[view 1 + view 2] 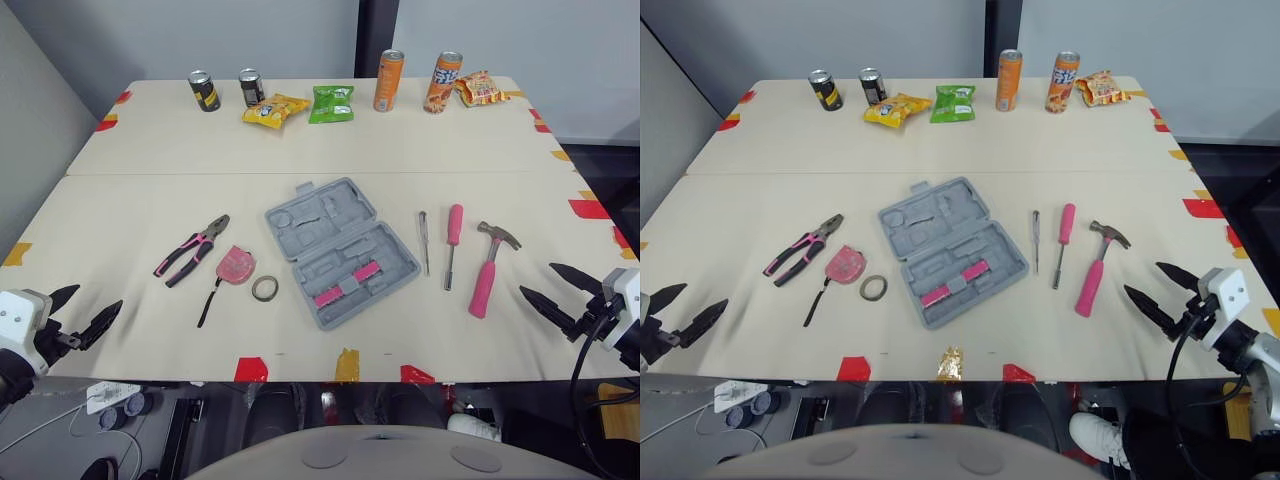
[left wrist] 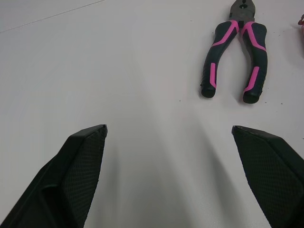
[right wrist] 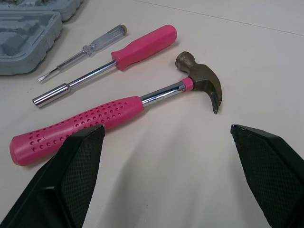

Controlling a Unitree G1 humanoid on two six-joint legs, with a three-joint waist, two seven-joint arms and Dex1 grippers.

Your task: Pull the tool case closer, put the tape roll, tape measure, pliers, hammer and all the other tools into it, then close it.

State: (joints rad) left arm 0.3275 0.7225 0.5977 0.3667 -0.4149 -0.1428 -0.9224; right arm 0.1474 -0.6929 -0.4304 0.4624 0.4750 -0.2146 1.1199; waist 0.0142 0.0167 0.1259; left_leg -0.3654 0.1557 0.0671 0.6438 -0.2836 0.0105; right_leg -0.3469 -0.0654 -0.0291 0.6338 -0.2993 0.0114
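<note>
**Case open mid-tabletop, both tools spread wide at near corners**

Tool case [image 1: 342,252] lies open at the centre of the tabletop [image 1: 300,140], well apart from both tools. Tape roll [image 1: 265,288], tape measure [image 1: 235,267] and pliers [image 1: 192,249] lie toward the left edge. Screwdrivers [image 1: 452,243] and hammer [image 1: 490,265] lie toward the right edge. Left tool [image 1: 95,300], fingers wide, near-left corner. Right tool [image 1: 537,279], fingers wide, near-right corner, near hammer handle. Cans [image 1: 389,80] and snack bags [image 1: 331,103] along far edge.

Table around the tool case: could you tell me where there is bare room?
Bare: the band between the cans and the tool case, and the strip along the near edge. Crowded: pliers, tape measure, tape roll left; screwdrivers, hammer right.
</note>
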